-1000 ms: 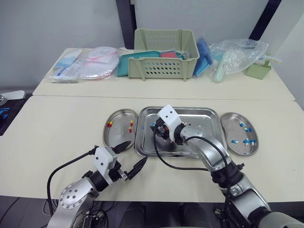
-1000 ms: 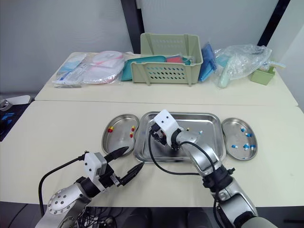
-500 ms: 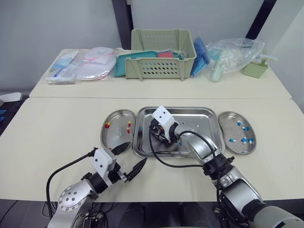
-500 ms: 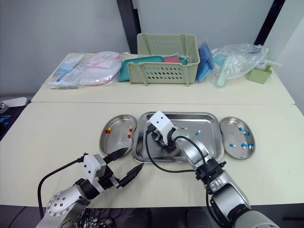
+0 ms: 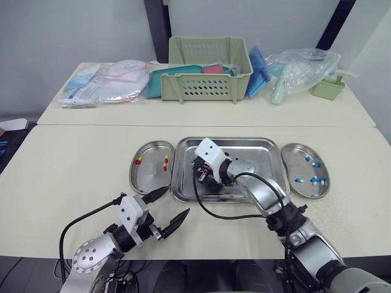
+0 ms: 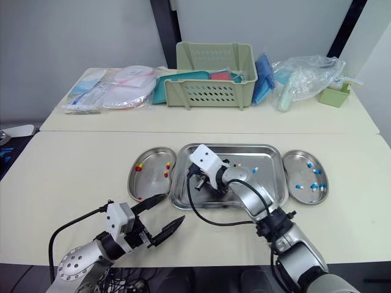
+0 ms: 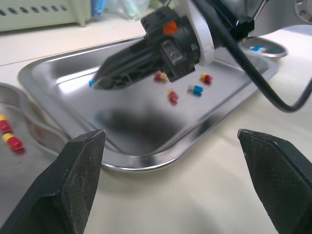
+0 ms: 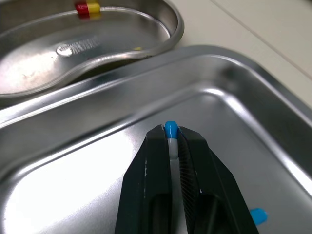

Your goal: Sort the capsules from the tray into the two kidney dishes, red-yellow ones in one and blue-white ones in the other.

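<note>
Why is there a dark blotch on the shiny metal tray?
Left wrist view: the blotch on the rectangular steel tray is the right gripper's shadow and reflection. Right wrist view: that tray glares white around the pinched blue-white capsule.

Glossy metal tray (image 5: pixel 264 160), probably plastic basket (image 5: pixel 211 86)

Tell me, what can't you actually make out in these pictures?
- Right wrist view: the right gripper covers the sides of the blue-white capsule; only its blue end and white part show between the fingertips.
- Eye views: the same gripper hides part of the tray floor, so the count of capsules left there is unsure.
- Eye views: the green basket wall hides most of its contents.
- Eye views: the plastic bag is too crumpled to name what it holds.
</note>
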